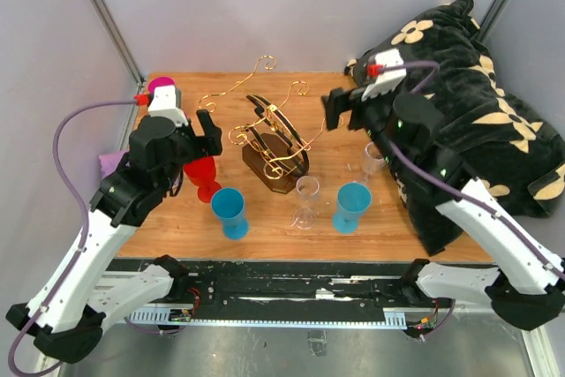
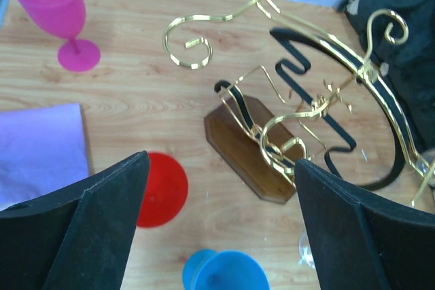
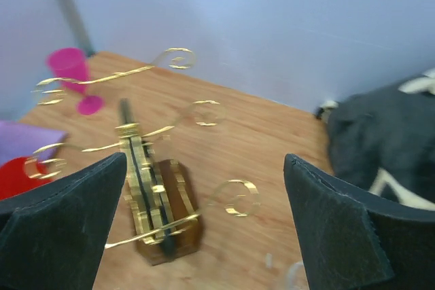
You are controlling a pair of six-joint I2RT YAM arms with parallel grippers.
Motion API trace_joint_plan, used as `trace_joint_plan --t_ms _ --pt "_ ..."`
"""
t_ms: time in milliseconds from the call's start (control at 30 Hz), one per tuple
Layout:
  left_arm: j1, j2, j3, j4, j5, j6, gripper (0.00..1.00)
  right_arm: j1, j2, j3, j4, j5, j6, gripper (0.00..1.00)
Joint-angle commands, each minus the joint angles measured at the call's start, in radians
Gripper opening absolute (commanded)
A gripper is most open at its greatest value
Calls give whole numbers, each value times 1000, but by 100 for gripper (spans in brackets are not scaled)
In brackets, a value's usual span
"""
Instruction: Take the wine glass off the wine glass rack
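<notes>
The wine glass rack (image 1: 274, 140) stands mid-table, gold wire arms with curled scrolls on a dark brown wooden base (image 1: 269, 171). I see no glass hanging from its arms. A clear wine glass (image 1: 306, 199) stands on the table just right of the base, and another clear one (image 1: 374, 161) stands further right. My left gripper (image 1: 207, 130) is open and empty, left of the rack, above a red glass (image 1: 201, 174). My right gripper (image 1: 340, 110) is open and empty, high at the rack's right. The rack also shows in the left wrist view (image 2: 306, 110) and, blurred, in the right wrist view (image 3: 153, 195).
Two blue glasses (image 1: 229, 209) (image 1: 352, 205) stand in front. A magenta glass (image 2: 58, 11) stands at the back left, and a purple cloth (image 2: 41, 147) lies at the left edge. A black flowered blanket (image 1: 477, 121) is heaped on the right.
</notes>
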Motion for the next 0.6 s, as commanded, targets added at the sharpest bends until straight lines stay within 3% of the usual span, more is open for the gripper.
trace_joint_plan --t_ms 0,67,133,233,567 --pt "43 96 75 102 -56 60 96 -284 95 115 -304 -212 65 98" --pt "117 137 96 139 -23 79 99 -461 147 174 -336 -366 119 98" --pt "243 187 121 162 106 66 100 -608 199 208 -345 -505 166 98" --pt "383 261 155 175 257 29 98 -743 263 243 -359 -613 190 98" --pt "392 324 156 188 261 82 97 -782 324 236 -290 -617 168 98"
